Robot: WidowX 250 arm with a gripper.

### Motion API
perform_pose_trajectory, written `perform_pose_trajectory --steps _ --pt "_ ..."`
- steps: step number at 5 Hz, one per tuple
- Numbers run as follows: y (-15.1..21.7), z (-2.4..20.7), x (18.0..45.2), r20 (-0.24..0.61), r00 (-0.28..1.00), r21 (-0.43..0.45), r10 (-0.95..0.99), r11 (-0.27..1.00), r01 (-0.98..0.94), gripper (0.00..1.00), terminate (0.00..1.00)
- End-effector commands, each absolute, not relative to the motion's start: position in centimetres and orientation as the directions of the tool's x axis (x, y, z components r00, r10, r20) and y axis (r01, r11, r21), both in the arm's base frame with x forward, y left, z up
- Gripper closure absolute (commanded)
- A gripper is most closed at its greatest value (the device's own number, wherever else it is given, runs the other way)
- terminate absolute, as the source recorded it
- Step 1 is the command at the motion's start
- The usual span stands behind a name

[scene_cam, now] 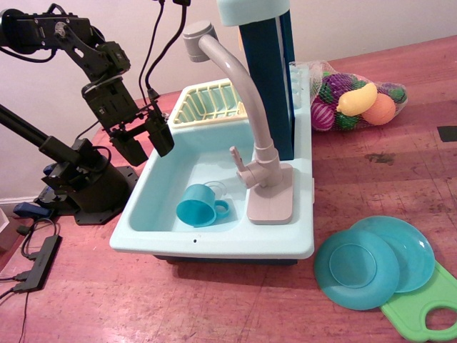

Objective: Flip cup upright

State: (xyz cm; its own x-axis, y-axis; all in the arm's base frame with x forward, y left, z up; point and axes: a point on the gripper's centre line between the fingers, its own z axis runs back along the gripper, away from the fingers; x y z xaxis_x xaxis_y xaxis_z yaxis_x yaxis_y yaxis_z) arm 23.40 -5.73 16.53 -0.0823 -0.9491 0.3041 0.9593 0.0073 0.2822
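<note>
The teal-blue cup (200,206) lies on its side on the floor of the light-blue toy sink (214,244). Its open mouth faces the front left and its loop handle (223,209) points right. It rests just left of the beige faucet base (271,196). My gripper (146,143) hangs at the sink's back-left corner, above the rim, up and to the left of the cup. Its two black fingers (161,136) are apart and hold nothing.
A beige faucet (243,86) arches over the basin. A yellow dish rack (207,103) sits at the back of the sink. Two teal plates (357,268) and a green cutting board (428,307) lie at the right. A net bag of toy fruit (357,100) lies behind them.
</note>
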Motion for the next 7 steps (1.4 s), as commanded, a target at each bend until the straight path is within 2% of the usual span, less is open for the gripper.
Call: perform_pose_trajectory --steps 1,2,3,4,5,6,7 --pt "-5.7 16.5 23.4 0.304 -0.082 0.282 -0.949 0.007 0.959 0.00 0.00" --pt "-6.2 17.7 24.2 0.319 0.069 0.345 -0.945 0.184 0.920 0.00 0.00" --pt "-6.0 18.5 24.9 0.336 0.172 0.380 -0.926 0.300 0.875 0.00 0.00" --pt "-6.1 18.4 25.1 0.369 0.306 0.362 -0.878 0.439 0.823 0.00 0.00" --pt "-6.8 17.8 25.4 0.367 0.539 0.211 -0.758 0.632 0.745 0.00 0.00" --pt "-7.0 16.9 26.1 0.446 0.659 0.150 -0.605 0.776 0.612 0.00 0.00" --pt "-7.2 16.7 27.0 0.423 0.731 0.018 -0.535 0.812 0.583 0.00 0.00"
